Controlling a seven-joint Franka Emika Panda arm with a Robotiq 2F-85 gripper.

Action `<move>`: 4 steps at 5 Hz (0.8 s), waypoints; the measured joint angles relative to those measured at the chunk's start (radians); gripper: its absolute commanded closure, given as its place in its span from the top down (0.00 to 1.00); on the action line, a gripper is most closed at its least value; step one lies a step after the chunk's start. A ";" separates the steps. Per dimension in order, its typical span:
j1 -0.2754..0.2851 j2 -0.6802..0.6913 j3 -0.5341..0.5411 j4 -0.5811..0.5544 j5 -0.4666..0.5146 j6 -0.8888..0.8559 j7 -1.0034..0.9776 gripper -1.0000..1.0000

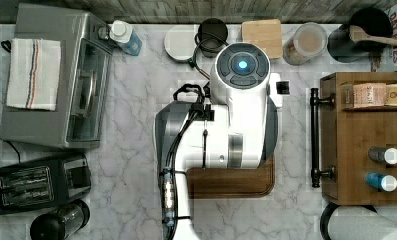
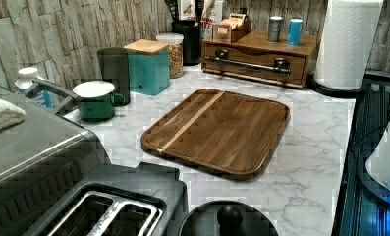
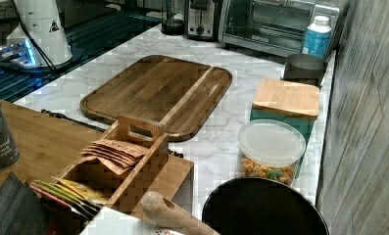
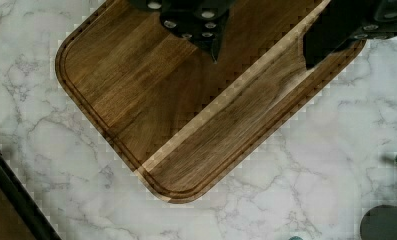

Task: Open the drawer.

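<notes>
I'm hovering the pincer (image 4: 258,47), fingers spread and empty, over the cutting board (image 4: 186,100) | drawer (image 1: 358,137) sitting at the top view's right | its bar handle (image 1: 314,137) running near-to-far

White Franka Panda arm (image 1: 236,125), seen from above in the top view: links folded over one another, a blue-lit round cap uppermost, black cables running along its side. In the wrist view, the gripper (image 4: 263,47) points downward, its two dark fingers (image 4: 206,30) spread well apart, holding nothing.
</notes>
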 measured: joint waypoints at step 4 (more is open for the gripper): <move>-0.009 0.001 -0.005 -0.076 -0.056 0.139 -0.280 1.00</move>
